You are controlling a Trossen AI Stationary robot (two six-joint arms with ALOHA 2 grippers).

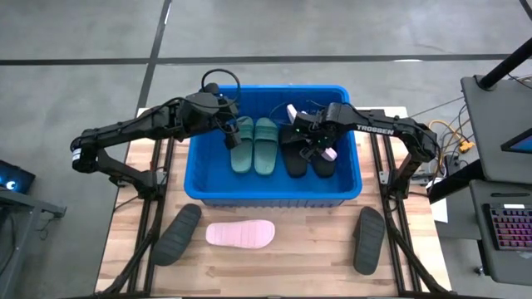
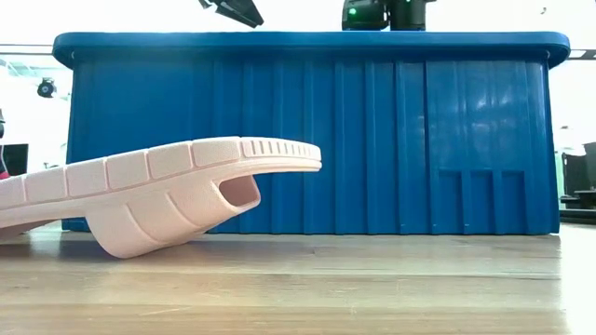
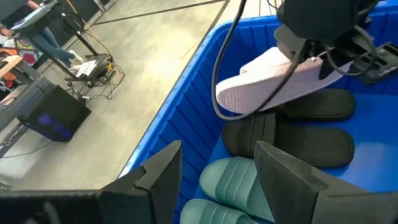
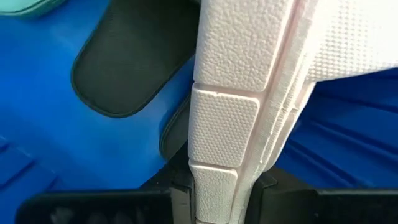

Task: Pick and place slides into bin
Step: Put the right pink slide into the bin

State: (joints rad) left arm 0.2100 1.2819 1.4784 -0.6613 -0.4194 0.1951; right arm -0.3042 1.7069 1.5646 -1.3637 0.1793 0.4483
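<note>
Right gripper [image 1: 320,143]: clenched on a pale pink slide [image 3: 280,78], gripped at its edge with the sole ribbing between the fingers, as the right wrist view shows. It hangs inside the bin [image 1: 349,187], above the floor; the slide is carried clear of the contents, not yet set down.

Directly beneath that gripper: two black slides [image 1: 309,152] lie side by side on the bin floor. Just beside them, toward the left arm, two dark green slides [image 1: 253,144] lie as a pair, straps up.

Left gripper [image 1: 226,124]: fingers [image 3: 163,176] parted, nothing between them, poised above the dark green pair on its own side of the bin. Judged to be released and idle.

Outside the bin, on the table [image 1: 307,266] well apart from both grippers: a second pale pink slide [image 1: 240,234] lies near the bin's front wall; one charcoal slide [image 1: 176,233] lies just beside it, toward the left arm's side; another charcoal slide [image 1: 370,239] lies toward the right arm's side.

Assessment of progress:
- Placed: four slides, the black and dark green pairs.
- In hand: one pale pink slide, over the bin; release is outstanding.
- Outstanding: three slides on the table, one pink and two charcoal.

On this count the task stands a little past its midpoint. Floor space in the bin appears limited, so the held slide will probably rest partly on the black pair.
</note>
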